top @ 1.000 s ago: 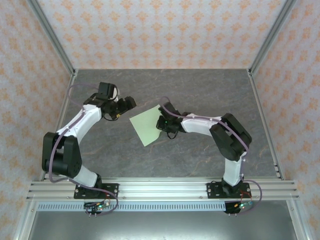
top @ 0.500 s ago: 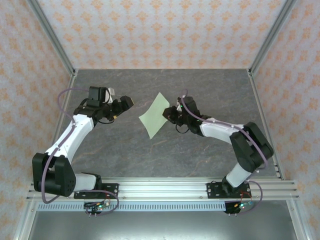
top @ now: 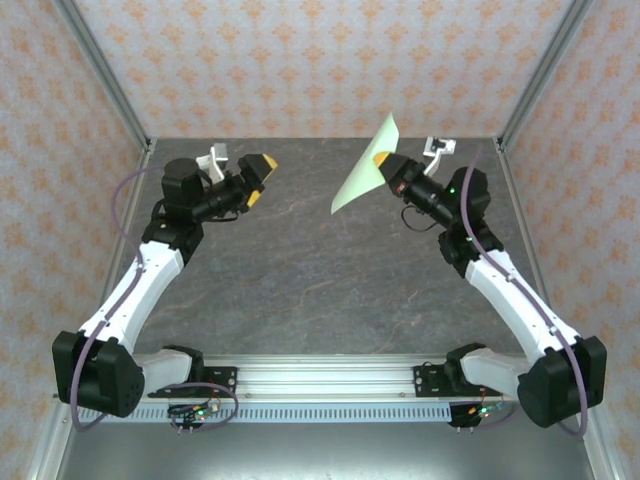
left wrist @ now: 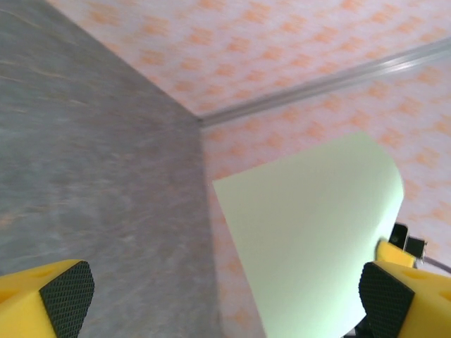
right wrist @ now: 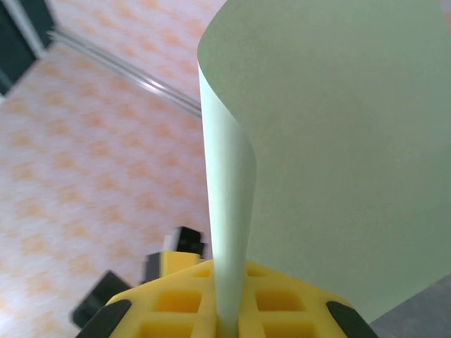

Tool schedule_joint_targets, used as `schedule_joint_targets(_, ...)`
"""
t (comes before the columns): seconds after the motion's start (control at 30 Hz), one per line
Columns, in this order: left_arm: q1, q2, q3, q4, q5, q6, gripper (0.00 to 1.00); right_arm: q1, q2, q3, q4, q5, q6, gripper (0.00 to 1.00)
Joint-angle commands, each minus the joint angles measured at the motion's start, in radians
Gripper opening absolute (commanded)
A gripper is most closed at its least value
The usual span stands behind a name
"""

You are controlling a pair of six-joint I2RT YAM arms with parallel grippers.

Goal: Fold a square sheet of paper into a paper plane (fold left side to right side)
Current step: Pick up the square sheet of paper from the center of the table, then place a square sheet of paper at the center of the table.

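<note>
Right gripper [top: 384,159] is clenched on one edge of the sheet [top: 362,175]. The right wrist view shows the paper pinched between its yellow pads. The sheet hangs in the air over the far right part of the table [top: 320,290], touching nothing else, its free end curling up and away toward the far wall.

Left gripper [top: 258,178] is released, pads wide apart, over the far left part of the table and aimed at the sheet, well apart from it.

No crease shows, so the left-to-right fold looks not yet begun; this reads as positioning. Next move likely calls for a second hold on the free edge or laying the sheet flat, edges matched before any pressing. Thin paper, curls easily.
</note>
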Motion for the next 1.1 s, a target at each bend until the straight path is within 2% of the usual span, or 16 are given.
schedule_joint_targets(0.0, -0.084, 0.050, 0.101, 0.230, 0.043, -0.135, 1.00, -0.002, -0.018, 0.091, 0.060, -0.066, 0.061, 0.13)
schedule_joint_targets(0.13, -0.131, 0.115, 0.177, 0.382, 0.034, -0.242, 1.00, 0.000, -0.014, 0.164, 0.101, -0.064, 0.116, 0.13)
schedule_joint_targets(0.27, -0.180, 0.167, 0.237, 0.446, 0.029, -0.296, 1.00, 0.010, -0.009, 0.195, 0.155, -0.059, 0.162, 0.13)
schedule_joint_targets(0.43, -0.241, 0.212, 0.255, 0.531, 0.011, -0.359, 1.00, 0.026, -0.012, 0.190, 0.207, -0.049, 0.193, 0.13)
schedule_joint_targets(0.67, -0.274, 0.249, 0.251, 0.627, -0.004, -0.428, 0.99, 0.040, -0.034, 0.139, 0.241, -0.042, 0.205, 0.13)
schedule_joint_targets(0.93, -0.276, 0.234, 0.255, 0.668, -0.006, -0.425, 0.73, 0.040, -0.097, 0.035, 0.177, -0.011, 0.185, 0.13)
schedule_joint_targets(1.07, -0.275, 0.213, 0.255, 0.546, -0.006, -0.341, 0.59, 0.040, -0.126, 0.016, 0.109, 0.002, 0.145, 0.13)
